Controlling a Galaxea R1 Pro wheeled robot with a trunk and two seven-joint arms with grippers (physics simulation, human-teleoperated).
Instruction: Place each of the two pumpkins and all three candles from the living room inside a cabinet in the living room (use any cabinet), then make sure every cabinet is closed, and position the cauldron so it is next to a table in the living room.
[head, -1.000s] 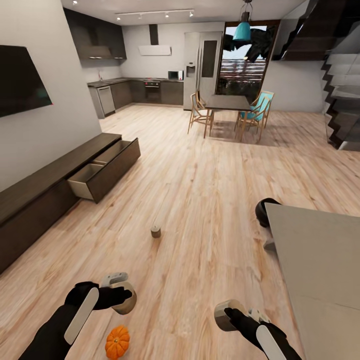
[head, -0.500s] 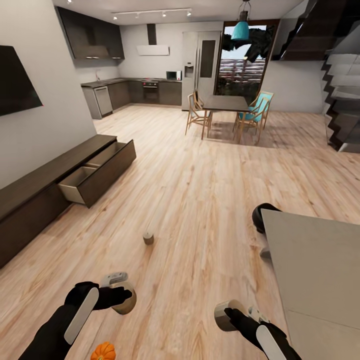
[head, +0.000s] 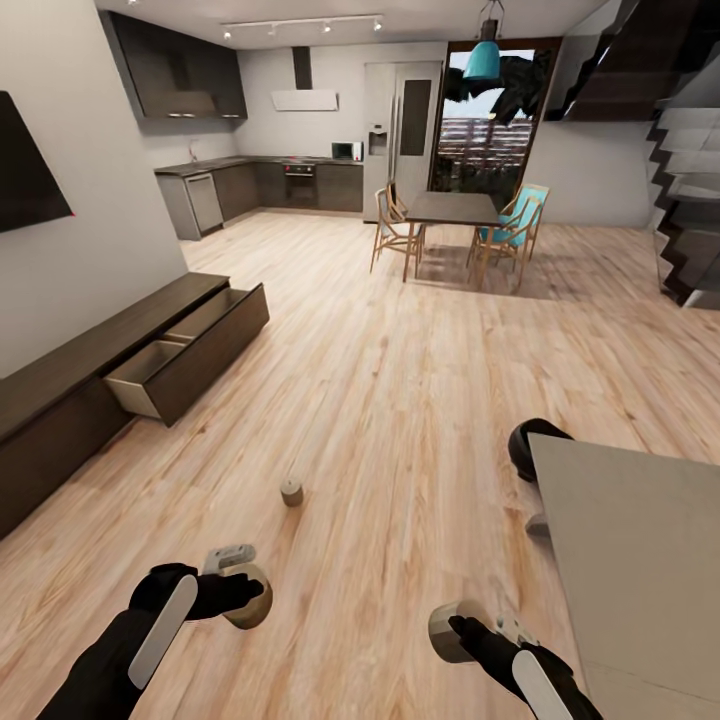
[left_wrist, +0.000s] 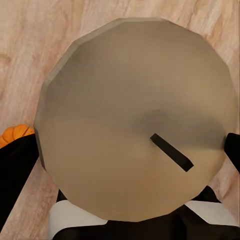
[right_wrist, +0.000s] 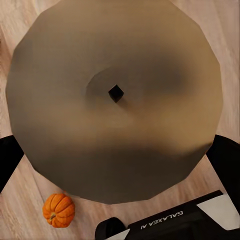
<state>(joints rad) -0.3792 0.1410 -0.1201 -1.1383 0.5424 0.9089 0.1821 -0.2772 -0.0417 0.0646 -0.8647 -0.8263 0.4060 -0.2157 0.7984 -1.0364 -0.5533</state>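
My left gripper (head: 244, 596) is shut on a tan candle (head: 250, 598) low at the left of the head view. In the left wrist view that candle's (left_wrist: 135, 115) round top with its dark wick sits between the black fingers (left_wrist: 15, 170). My right gripper (head: 452, 632) is shut on a second candle (head: 446, 630), whose top (right_wrist: 115, 95) faces the right wrist camera. A third candle (head: 291, 492) stands on the floor ahead. An orange pumpkin (right_wrist: 59, 210) lies on the floor below, and its edge (left_wrist: 14, 134) peeks past the left candle. The black cauldron (head: 533, 446) sits at the far corner of the grey table (head: 640, 560). The dark-brown cabinet (head: 60, 400) along the left wall has one drawer (head: 180, 360) pulled open.
Wood floor runs ahead to a dining table with chairs (head: 455, 225) and a kitchen (head: 290, 180) at the back. A dark staircase (head: 690, 220) rises at the right. A TV (head: 25, 165) hangs above the cabinet.
The whole head view has shifted: floor candle and open drawer slid down and left in the picture, and the pumpkin dropped off its lower edge. Both arms hold their candles as before.
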